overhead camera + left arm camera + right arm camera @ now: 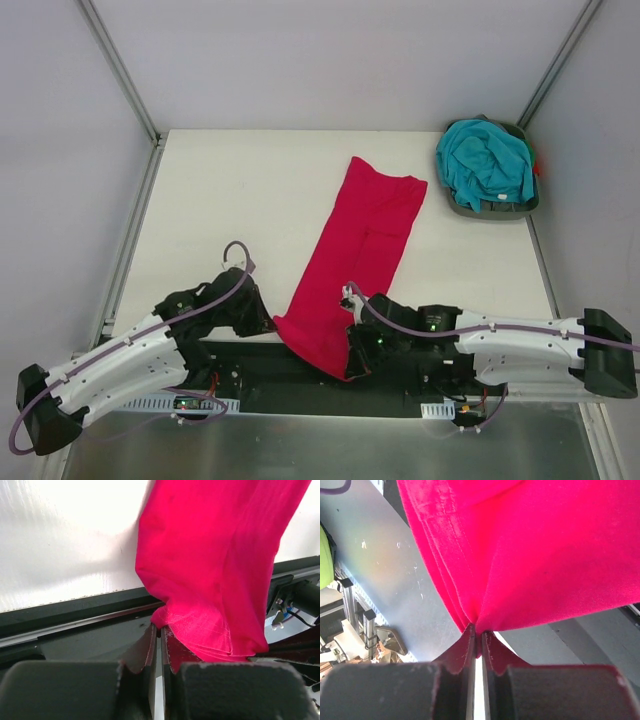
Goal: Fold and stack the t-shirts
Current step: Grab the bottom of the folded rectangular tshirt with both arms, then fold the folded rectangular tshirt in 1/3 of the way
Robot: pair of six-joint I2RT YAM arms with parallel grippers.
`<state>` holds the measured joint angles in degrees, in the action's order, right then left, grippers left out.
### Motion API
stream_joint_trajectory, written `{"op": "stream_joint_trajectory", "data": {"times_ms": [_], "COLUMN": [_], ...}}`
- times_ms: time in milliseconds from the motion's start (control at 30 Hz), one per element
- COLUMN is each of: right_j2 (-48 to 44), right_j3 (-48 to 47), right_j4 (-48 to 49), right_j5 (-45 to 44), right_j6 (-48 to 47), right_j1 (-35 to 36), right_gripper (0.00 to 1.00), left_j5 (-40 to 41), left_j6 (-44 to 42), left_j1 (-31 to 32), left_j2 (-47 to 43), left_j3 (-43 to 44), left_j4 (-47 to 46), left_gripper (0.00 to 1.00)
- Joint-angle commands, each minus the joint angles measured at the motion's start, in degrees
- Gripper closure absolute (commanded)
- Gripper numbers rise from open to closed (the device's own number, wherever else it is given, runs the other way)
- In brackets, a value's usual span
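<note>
So the red shirt [360,235] is lying as a long narrow strip, doubled lengthwise by the look of it. It's running at a slant from the middle of the counter [220,190] down to the near edge, with its bottom end lapping over that edge a bit. Both arms are working that near end: the left gripper [266,318] is pinching the corner on its side and the right gripper [354,358] is pinching the other. In both wrist views the jaws are clamped tight with red cloth bunching between them, several layers thick on the right. The teal shirt [485,160] is sitting crumpled in the tray [458,207] at the far right corner, well apart from all this, nothing touching it. My read is we're mid-fold on the first shirt, at the bit where the strip is getting folded up from the near end. Next move, I'd guess, is lifting both corners together and carrying them toward the far edge so the near end is landing partway up the strip. That's calling for both arms moving level and in step, otherwise the strip is going to skew or a corner is going to slip out.
</note>
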<state>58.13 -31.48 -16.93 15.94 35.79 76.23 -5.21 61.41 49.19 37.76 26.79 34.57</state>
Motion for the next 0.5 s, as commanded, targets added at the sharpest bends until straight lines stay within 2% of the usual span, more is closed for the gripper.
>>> {"op": "stream_joint_trajectory", "data": {"times_ms": [0,133,267,333,467], "right_j2": [-1.26,-5.47,-6.89,-6.54,-5.05], "right_j3": [-1.48,-0.60,-2.26,-4.45,-8.15], "right_j4": [0.06,-1.87,-5.65,-8.28,-12.25], "right_j5": [0.33,-1.00,-0.22,0.66,1.02], "right_j6": [-0.63,-2.12,-7.65,-10.55,-16.18], "right_j1": [-1.07,-7.04,-16.35,-20.66,-29.01], "right_gripper": [0.93,0.93,0.94,0.94,0.94], "left_j5": [6.95,13.63,20.41,21.56,18.93], "left_j6": [-4.45,-6.82,-10.33,-12.35,-16.83], "left_j1": [0.38,0.38,0.12,-0.23,-2.42], "left_j2": [3.36,10.47,19.61,24.62,34.99], "left_j3": [7.30,14.50,24.08,28.82,37.71], "left_j4": [3.49,3.05,2.09,1.30,-0.20], "left_gripper": [1.00,1.00,1.00,1.00,1.00]}}
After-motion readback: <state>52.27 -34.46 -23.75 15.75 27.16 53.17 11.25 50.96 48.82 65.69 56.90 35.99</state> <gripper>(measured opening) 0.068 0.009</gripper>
